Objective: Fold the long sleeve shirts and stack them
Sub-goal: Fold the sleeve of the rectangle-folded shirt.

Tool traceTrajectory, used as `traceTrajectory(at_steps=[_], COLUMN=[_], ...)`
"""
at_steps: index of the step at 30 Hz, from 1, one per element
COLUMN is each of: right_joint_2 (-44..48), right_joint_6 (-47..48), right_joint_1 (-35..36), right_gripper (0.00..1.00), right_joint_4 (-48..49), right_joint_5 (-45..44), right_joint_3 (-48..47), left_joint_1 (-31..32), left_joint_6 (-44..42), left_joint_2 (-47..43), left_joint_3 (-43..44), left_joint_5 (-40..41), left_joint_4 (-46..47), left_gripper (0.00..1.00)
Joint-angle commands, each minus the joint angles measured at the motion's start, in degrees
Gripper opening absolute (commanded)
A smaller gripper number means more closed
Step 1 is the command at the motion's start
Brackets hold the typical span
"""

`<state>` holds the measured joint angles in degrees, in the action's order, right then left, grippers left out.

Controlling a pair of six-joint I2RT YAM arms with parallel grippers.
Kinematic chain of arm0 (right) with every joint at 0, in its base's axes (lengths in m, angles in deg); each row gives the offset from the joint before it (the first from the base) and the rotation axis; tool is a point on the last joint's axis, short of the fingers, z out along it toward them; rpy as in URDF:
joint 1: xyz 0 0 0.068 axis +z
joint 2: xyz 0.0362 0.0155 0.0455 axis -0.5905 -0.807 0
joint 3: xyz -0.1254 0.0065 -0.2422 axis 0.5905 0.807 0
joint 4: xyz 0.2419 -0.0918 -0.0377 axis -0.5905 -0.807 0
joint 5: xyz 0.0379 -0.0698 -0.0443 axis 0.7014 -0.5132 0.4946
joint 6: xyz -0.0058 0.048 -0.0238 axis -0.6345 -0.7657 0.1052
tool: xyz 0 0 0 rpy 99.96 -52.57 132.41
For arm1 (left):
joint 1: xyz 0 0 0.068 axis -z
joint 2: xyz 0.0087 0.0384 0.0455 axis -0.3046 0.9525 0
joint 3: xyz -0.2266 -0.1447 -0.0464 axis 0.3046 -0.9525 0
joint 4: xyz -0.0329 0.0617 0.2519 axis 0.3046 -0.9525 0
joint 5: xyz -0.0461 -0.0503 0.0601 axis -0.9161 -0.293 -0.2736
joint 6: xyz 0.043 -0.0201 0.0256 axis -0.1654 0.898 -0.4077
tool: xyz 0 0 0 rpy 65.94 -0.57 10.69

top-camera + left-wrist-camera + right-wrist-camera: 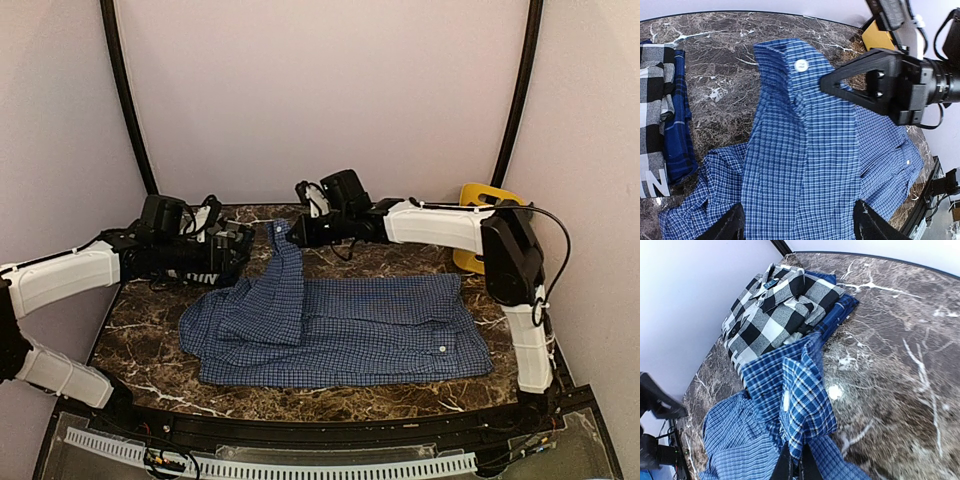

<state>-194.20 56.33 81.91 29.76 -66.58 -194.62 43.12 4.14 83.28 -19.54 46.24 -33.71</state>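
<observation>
**A:** Fingers first, going left to right: why do our left fingers [235, 252] hang spread wide with nothing in them at the left of the top view?

**B:** We judge they are waiting. Close by them, at the far left of the counter [140, 335], the plaid shirt [775, 305] lies folded, so that spot looks like the base of our stack.

**A:** And the blue shirt [350, 335]?

**B:** It lies across the middle of the counter with its body spread flat. One sleeve [288, 265] rises from it toward the upper centre of the frame.

**A:** Because our right fingers [794, 467] have it?

**B:** Yes. They are pinched tight on the edge of the cuff [790, 52], near its button [801, 65], and hold the sleeve off the counter. We take that as the grip for laying the sleeve across the body.

**A:** And the yellow bin [485, 200] at the right?

**B:** It sits behind our right arm, apart from both shirts, and we leave it alone.
</observation>
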Motion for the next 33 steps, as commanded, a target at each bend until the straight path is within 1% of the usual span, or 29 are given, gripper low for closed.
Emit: traceTrajectory(at_steps=[1,4,5,10,14,18,24,33], right_joint_2=[9.3,14.9,16.7,25.0,30.5,34.1,36.9,39.9], right_joint_6=[-1.3,-2.8,-3.4,-4.7,-4.1,-5.5,-8.1,-10.6], right_joint_1=[-0.4,-0.5,-0.5,-0.6,-1.0,-2.4,-2.7,-2.7], right_gripper=[0.00,0.00,0.00,0.00,0.00,0.00,0.00,0.00], right_joint_4=[3.8,3.9,4.5,11.1,15.5,18.7,20.6,21.2], right_joint_5=[-7.9,-14.4,-15.9,-25.0,-29.7,-31.3,-33.5,-36.5], right_joint_3=[9.0,16.2,20.1,34.3,43.4,51.0,58.5,64.8], left_joint_1=[-0.2,-0.1,-0.1,-0.1,-0.1,-0.1,0.0,0.4], left_joint_6=[-1.1,-1.3,-1.4,-1.3,-1.1,-0.5,-0.3,-0.1], left_joint_2=[-2.1,-2.3,-2.4,-2.8,-2.7,-2.6,-1.4,0.3], left_joint_3=[-1.4,-1.7,-1.9,-2.9,-3.7,-5.2,-6.1,-6.4], left_joint_5=[1.4,1.6,1.8,1.3,0.3,-0.7,-0.8,-0.8], left_joint_4=[-0.8,-0.4,-0.3,1.2,2.1,4.1,4.9,5.9], left_gripper=[0.73,0.73,0.73,0.73,0.73,0.73,0.73,0.72])
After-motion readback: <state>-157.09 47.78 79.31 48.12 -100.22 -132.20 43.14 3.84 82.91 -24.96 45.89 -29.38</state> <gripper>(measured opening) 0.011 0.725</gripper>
